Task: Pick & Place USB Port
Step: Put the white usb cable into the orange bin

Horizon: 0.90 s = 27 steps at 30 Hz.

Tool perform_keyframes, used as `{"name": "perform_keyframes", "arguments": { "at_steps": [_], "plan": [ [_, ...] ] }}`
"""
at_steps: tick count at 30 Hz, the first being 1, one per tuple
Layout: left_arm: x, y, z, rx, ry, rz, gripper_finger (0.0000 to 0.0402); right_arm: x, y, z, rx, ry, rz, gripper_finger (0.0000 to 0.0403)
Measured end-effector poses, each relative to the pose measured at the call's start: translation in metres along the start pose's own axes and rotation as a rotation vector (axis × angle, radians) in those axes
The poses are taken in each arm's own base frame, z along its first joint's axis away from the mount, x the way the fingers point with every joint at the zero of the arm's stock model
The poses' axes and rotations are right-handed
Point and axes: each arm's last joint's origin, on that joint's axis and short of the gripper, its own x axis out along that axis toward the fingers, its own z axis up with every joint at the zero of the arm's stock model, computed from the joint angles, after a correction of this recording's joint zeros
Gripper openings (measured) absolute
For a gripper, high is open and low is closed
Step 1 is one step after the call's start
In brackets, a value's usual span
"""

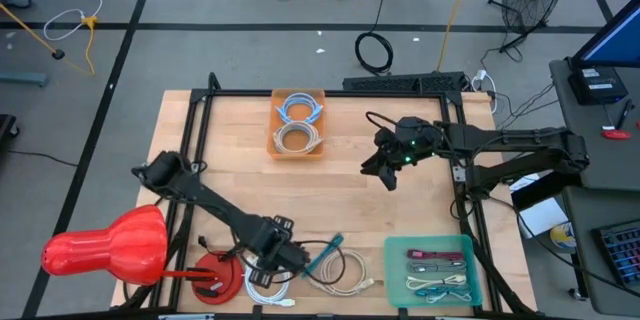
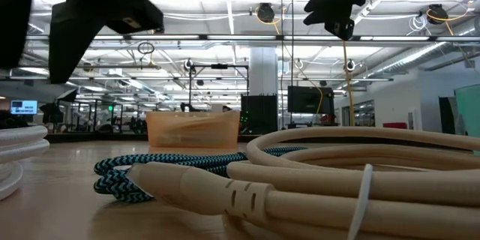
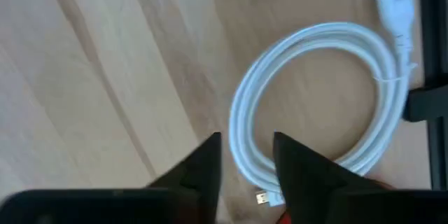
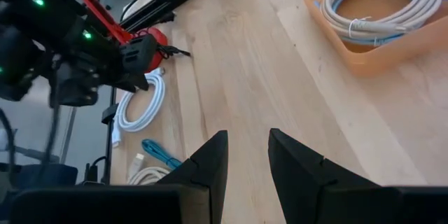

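Note:
A white USB cable [image 3: 315,33] lies coiled on the wood near the table's front edge [image 1: 268,288]; its small metal plug [image 3: 262,197] shows beside my fingers. My left gripper [image 3: 246,155] points down over the coil [image 1: 283,257], open. The coil lies well below the gap, and I see no finger touching it. My right gripper [image 4: 246,155] hovers open above the table's middle right [image 1: 385,172], holding nothing. A green tray [image 1: 395,260] with several cables stands at the front right.
A beige cable coil [image 1: 340,272] and a teal braided cable [image 1: 325,250] lie just right of the white one. A red round stand [image 1: 215,282] sits at its left. An orange bin [image 1: 272,125] with two coiled cables stands at the far middle.

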Motion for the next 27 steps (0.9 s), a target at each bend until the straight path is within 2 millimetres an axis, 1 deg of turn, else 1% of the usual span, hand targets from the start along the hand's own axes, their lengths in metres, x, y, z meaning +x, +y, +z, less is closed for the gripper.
{"name": "perform_keyframes", "arguments": {
  "at_steps": [5, 7, 9, 13, 17, 21, 27],
  "plan": [
    [0.000, -0.004, 0.001, 0.029, -0.038, 0.076, 0.0206, 0.000, 0.000, 0.000, -0.013, 0.000, 0.001, 0.0093],
    [0.002, -0.004, 0.000, 0.030, -0.037, 0.098, 0.0225, 0.000, 0.000, 0.000, -0.013, 0.000, 0.001, 0.0093],
    [0.007, -0.003, 0.001, 0.028, -0.019, 0.090, 0.0236, 0.000, 0.000, 0.000, -0.014, 0.000, 0.003, 0.0093],
    [0.020, -0.007, 0.002, 0.046, 0.034, 0.033, 0.0241, 0.000, 0.001, 0.000, -0.014, 0.011, 0.025, 0.0093],
    [0.028, -0.012, 0.002, 0.072, 0.055, 0.033, 0.0241, 0.000, 0.001, 0.000, -0.015, 0.015, 0.033, 0.0093],
    [0.032, -0.013, 0.003, 0.070, 0.052, 0.048, 0.0241, -0.001, 0.002, 0.000, -0.021, 0.018, 0.048, 0.0093],
    [0.041, -0.010, 0.003, 0.045, 0.074, 0.122, 0.0241, -0.001, 0.002, 0.000, -0.031, 0.019, 0.049, 0.0093]
  ]
}}
